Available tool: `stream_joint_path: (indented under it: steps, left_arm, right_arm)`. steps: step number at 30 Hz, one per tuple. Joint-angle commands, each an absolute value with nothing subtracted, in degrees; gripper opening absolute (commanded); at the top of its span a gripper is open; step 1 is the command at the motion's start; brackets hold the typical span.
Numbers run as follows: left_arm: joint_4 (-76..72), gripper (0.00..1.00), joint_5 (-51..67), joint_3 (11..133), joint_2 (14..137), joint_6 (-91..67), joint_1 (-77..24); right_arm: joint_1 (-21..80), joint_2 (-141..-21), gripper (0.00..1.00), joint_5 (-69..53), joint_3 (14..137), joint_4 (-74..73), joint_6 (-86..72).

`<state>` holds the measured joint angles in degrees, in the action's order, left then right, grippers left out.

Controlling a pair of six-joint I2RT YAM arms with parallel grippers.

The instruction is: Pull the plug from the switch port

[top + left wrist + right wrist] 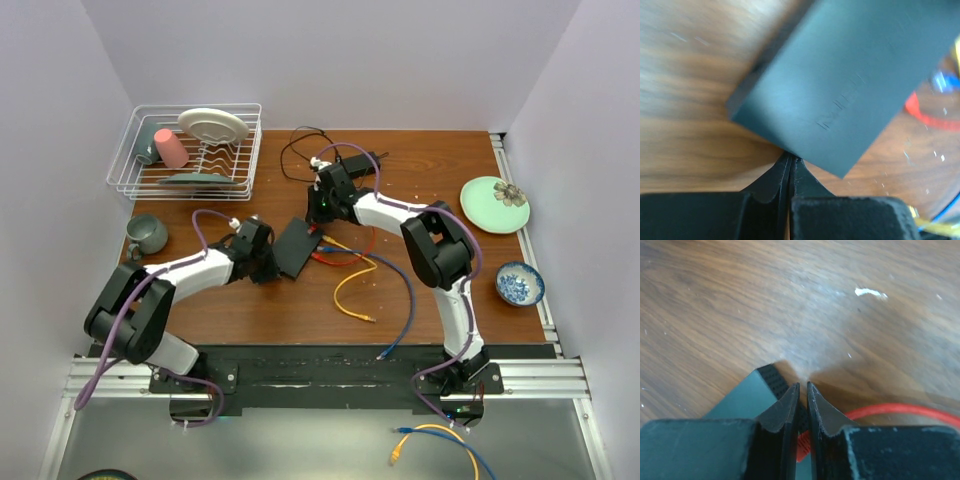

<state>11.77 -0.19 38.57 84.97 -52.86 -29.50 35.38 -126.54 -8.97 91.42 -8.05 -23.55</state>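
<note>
The flat matte-black switch box (pixel 295 248) lies mid-table. It covers the upper middle of the left wrist view (pixel 850 75), and one corner shows in the right wrist view (pixel 740 395). Its perforated port edge (pixel 774 377) faces my right gripper (pixel 803 386). That gripper's jaws stand a narrow slit apart, closed on a red plug (pixel 804 442). The plug's red cable (pixel 900 410) runs off to the right. In the top view the right gripper (pixel 318 215) sits at the box's far right corner. My left gripper (pixel 790 159) is shut and empty, its tips against the box's near edge (pixel 272 262).
Yellow (pixel 350 290) and blue (pixel 400 300) cables trail from the box toward the front. A small black adapter (pixel 360 160) with a thin cord lies behind. There is a dish rack (pixel 185 150) back left, a mug (pixel 147 233), a green plate (pixel 495 205) and a blue bowl (pixel 520 284).
</note>
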Motion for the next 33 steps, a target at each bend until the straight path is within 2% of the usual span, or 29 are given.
stream_joint_path:
  steps: [1,5,13,16,20,21,25,33]
  left_arm:
    - [11.6,0.0,-5.71,43.05,87.01,-49.05,-24.01]
    - [12.65,0.0,-6.15,47.01,89.2,-47.82,-22.24]
    - [16.69,0.0,-9.92,54.04,88.42,-45.71,-22.15]
    - [17.93,0.0,-11.33,54.93,86.84,-44.91,-22.06]
    - [18.28,0.0,-12.3,54.84,84.12,-44.56,-22.15]
    - [18.19,0.0,-12.48,54.93,83.68,-44.47,-22.15]
    - [18.19,0.0,-12.57,55.28,81.92,-44.12,-22.15]
    - [14.25,0.0,-8.46,54.58,80.42,-43.42,-22.15]
  right_arm:
    - [38.06,-121.91,0.15,-13.27,84.56,-7.83,-26.01]
    - [38.14,-121.11,0.15,-12.92,82.7,-6.5,-26.81]
    - [38.06,-123.4,0.16,-11.43,92.36,-11.33,-25.4]
    - [37.62,-122.61,0.24,-9.23,93.52,-11.26,-25.4]
    - [36.13,-119.36,0.45,-5.29,92.64,-9.41,-26.89]
    - [35.95,-118.4,0.48,-4.32,91.68,-8.88,-27.5]
    - [35.51,-112.51,0.54,0.78,89.39,-6.59,-28.56]
    - [35.51,-98.29,0.53,7.2,80.17,-4.92,-33.73]
